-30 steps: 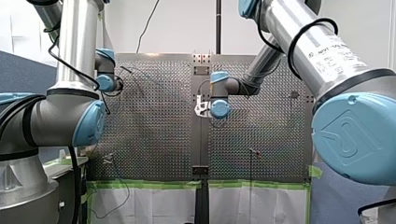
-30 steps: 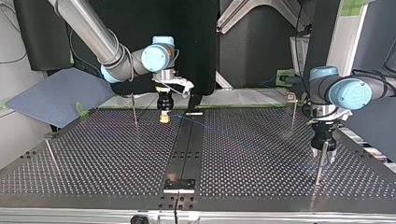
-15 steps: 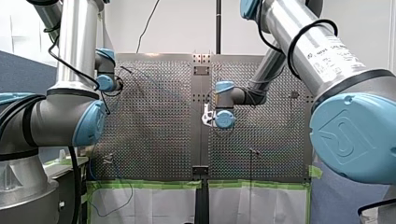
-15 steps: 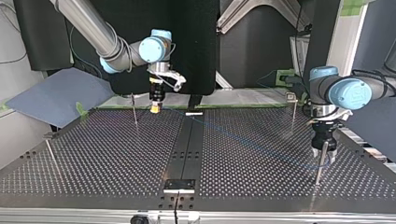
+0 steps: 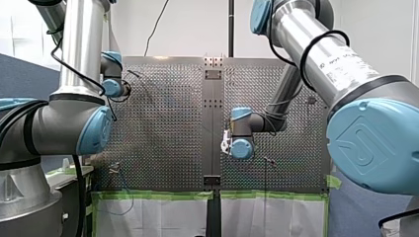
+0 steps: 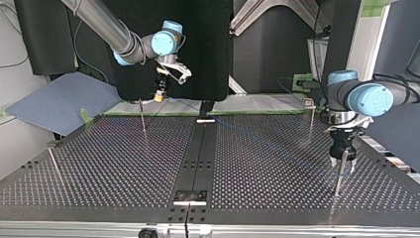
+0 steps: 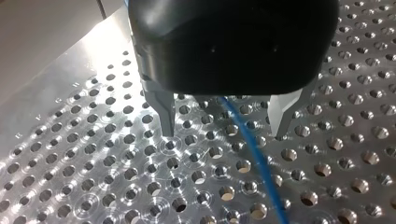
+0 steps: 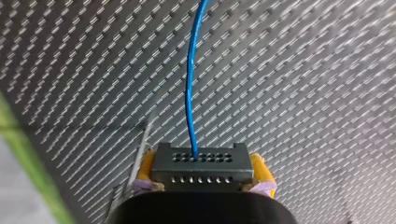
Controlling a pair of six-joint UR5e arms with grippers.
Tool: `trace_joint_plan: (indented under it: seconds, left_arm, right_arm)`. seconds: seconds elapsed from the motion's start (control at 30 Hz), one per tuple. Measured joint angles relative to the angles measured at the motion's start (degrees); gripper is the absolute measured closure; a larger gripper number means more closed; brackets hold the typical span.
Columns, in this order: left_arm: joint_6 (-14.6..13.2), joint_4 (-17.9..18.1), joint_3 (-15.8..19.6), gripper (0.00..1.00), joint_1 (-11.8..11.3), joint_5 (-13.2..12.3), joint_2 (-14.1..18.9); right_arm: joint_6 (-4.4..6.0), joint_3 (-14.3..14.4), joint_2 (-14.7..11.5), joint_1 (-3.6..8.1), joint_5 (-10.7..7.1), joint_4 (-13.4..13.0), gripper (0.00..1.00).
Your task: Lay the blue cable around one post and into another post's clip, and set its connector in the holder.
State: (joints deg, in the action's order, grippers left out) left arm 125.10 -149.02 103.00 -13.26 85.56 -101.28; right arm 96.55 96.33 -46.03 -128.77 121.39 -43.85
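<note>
**Pinched connector (image 8: pixel 201 163), blue cable (image 8: pixel 190 84) straight ahead**

The connector is pinched between the yellow pads of the right end effector (image 8: pixel 203 175), near a thin post (image 6: pixel 142 119). The blue cable is led lengthwise away from it, between the spread fingers of the left end effector (image 7: pixel 224 133).

My right arm was stretched in at the top view's left, right gripper (image 6: pixel 158 96) pointing down, yellow pads (image 8: pixel 261 170) clamped on the connector (image 8: pixel 201 163). Left gripper (image 7: pixel 224 126) hung vertical and low, metal fingers (image 7: pixel 164 114) spread apart.
</note>
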Motion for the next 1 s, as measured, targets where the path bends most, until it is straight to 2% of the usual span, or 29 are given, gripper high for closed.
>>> trace_joint_plan:
  seconds: [0.13, 0.23, 0.3, 0.37, 0.63, 0.77, 1.0]
  left_arm:
    - [0.0, 0.0, 0.0, 0.00, 0.1, 0.0, 0.0]
    - [0.0, 0.0, 0.0, 0.00, 0.2, 0.0, 0.0]
    - [0.0, 0.0, 0.0, 0.00, 0.2, 0.0, 0.0]
    - [-0.1, 0.0, 0.0, 0.00, 0.3, 0.0, 0.0]
    - [-0.2, 0.0, 0.0, 0.00, 0.3, 0.0, 0.0]
    - [-0.3, 0.0, 0.0, 0.00, 0.3, 0.0, 0.0]
    - [-0.5, 0.0, 0.0, 0.00, 0.4, 0.0, 0.0]
  right_arm:
    - [1.81, 1.8, 1.8, 0.90, 1.83, -1.8, 1.00]
    - [3.44, 3.5, 3.5, 2.01, 3.47, -3.5, 1.00]
    - [4.49, 4.7, 4.7, 3.09, 4.33, -4.7, 1.00]
    - [5.12, 5.9, 5.9, 4.23, 4.31, -5.9, 1.00]
    - [5.74, 9.8, 9.8, 8.08, 2.12, -9.8, 1.00]
    - [6.15, 11.8, 11.6, 10.06, 0.30, -11.8, 1.00]
    - [7.10, 15.4, 12.7, 13.63, -3.26, -15.4, 1.00]
